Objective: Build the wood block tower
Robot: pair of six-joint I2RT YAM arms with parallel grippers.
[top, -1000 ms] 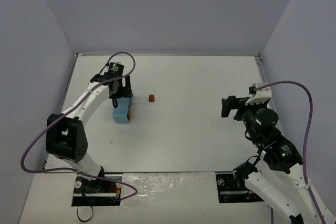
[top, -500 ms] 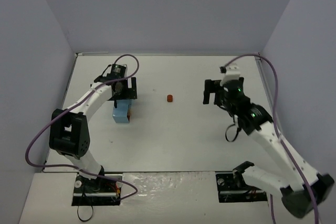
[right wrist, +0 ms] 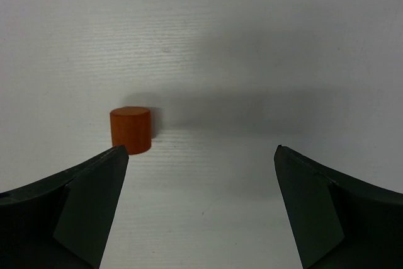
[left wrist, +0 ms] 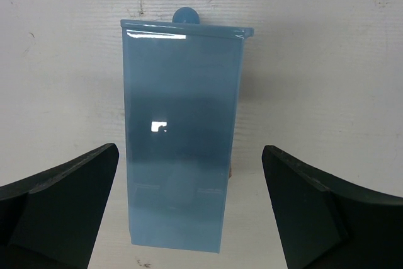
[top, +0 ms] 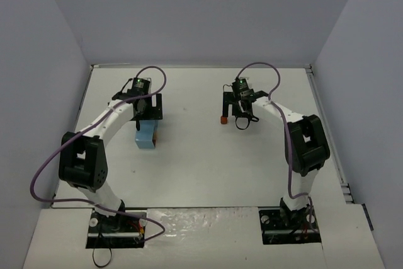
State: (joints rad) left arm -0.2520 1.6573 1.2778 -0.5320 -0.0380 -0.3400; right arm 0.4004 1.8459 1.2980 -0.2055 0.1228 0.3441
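Standing upright, cylindrical reddish block (right wrist: 130, 130), wrist-view detail

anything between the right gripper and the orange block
Nothing. In the right wrist view, only bare white table lies between the open right gripper and the orange cylinder block.

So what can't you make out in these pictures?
Blue box: contents hidden by its glossy face, left wrist view; left gripper overlaps its far end, top view.
Orange block: a speck in the top view, shape unreadable there.
Right gripper: fingers cut off by right wrist view's bottom edge.
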